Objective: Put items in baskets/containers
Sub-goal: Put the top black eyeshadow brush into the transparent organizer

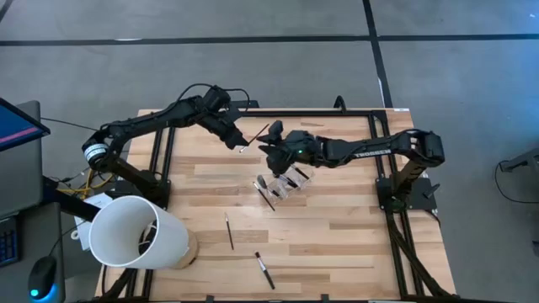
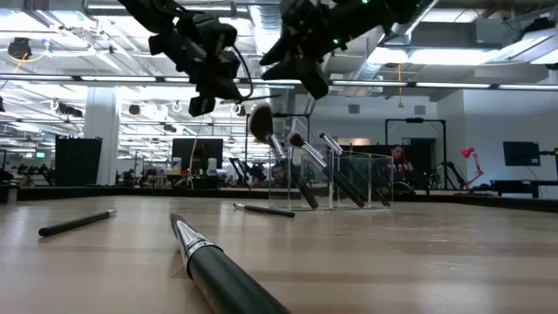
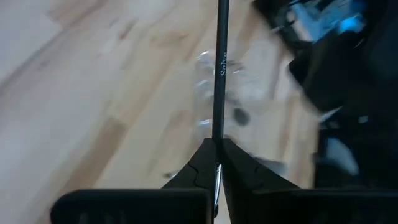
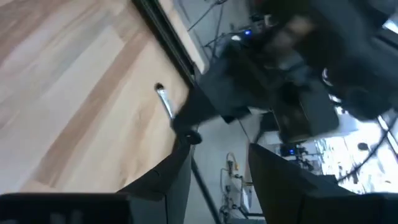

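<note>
My left gripper (image 1: pixel 239 143) hangs above the table's far middle, shut on a thin dark stick (image 1: pixel 263 133) that reaches toward the far right. My right gripper (image 1: pixel 271 156) hovers open just to its right, above the clear container (image 1: pixel 290 181). There is nothing between its fingers (image 4: pixel 180 171). The container (image 2: pixel 353 179) stands on the table with several brushes leaning in it, fluffy tips (image 2: pixel 259 122) up. Three loose sticks lie flat on the wood: one beside the container (image 1: pixel 265 195) and two nearer the front (image 1: pixel 228 230) (image 1: pixel 264 270). My left gripper pinches the stick between its two fingertips (image 3: pixel 205 163) at a point on the dark shaft (image 3: pixel 217 134) close to its silver end (image 4: pixel 163 99). The long dark part runs straight on ahead of the fingers. The stick is lifted clear of the table, slanting over bare wood behind the container.
A large white cylinder (image 1: pixel 135 231) lies at the near left corner. A black frame (image 1: pixel 253 112) runs along the table's far and side edges. Bare wood lies between the container and the front edge, apart from the two loose sticks.
</note>
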Controlling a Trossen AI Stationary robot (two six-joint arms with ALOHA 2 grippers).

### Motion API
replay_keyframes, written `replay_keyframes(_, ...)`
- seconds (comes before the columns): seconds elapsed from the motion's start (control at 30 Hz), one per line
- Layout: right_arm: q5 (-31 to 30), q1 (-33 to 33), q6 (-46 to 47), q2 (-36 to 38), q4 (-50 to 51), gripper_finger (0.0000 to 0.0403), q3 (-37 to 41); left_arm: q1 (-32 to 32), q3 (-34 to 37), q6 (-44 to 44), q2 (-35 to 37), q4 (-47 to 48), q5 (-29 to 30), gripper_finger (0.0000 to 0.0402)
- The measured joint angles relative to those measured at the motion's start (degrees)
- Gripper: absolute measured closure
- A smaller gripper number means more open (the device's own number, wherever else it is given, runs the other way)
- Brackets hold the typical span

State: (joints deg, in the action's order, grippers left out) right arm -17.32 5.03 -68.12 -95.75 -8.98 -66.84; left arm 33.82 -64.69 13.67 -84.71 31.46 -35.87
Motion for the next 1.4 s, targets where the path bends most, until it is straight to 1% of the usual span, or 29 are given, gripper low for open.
replay_keyframes(0.07,-1.4,-0.5,-0.3,-0.2,3.0,0.0249,-0.5,0.0,0.0,0.3,0.3,-0.2,-0.7,0.0391)
replay_keyframes(0.3,-2.3,-1.2,-1.5,-1.2,3.4,0.0265,-0.9,0.0,-0.1,3.3,0.9,-2.9,-2.5,0.0391)
replay_keyframes(0.4,-2.4,-1.0,-1.8,-2.4,0.2,0.0272,-1.0,-0.1,-0.1,4.3,0.9,-3.1,-2.6,0.0391)
replay_keyframes(0.47,-2.6,-0.6,-2.0,-2.7,-0.2,0.0275,-0.8,-0.5,-0.1,4.4,0.9,-3.4,-2.7,0.0391)
replay_keyframes(0.67,-2.3,0.6,-3.3,-4.1,-1.5,0.0277,-0.9,-1.6,-0.1,5.1,0.9,-4.4,-3.8,0.0391)
replay_keyframes(0.8,-1.0,1.0,-3.4,-4.0,-1.9,0.0279,-0.9,-1.9,-0.1,5.3,0.9,-4.6,-3.9,0.0391)
replay_keyframes(1.03,-0.5,1.1,-3.5,-4.0,-2.6,0.0288,-0.9,-2.4,-0.1,6.3,0.9,-5.0,-5.3,0.0391)
replay_keyframes(1.17,0.8,1.1,-3.5,-4.0,-2.7,0.0298,-0.9,-2.8,-0.1,6.4,0.9,-5.5,-5.4,0.0391)
replay_keyframes(1.4,1.2,1.1,-3.5,-4.0,-2.7,0.0327,-0.9,-2.8,-0.1,6.8,0.9,-5.8,-6.8,0.0391)
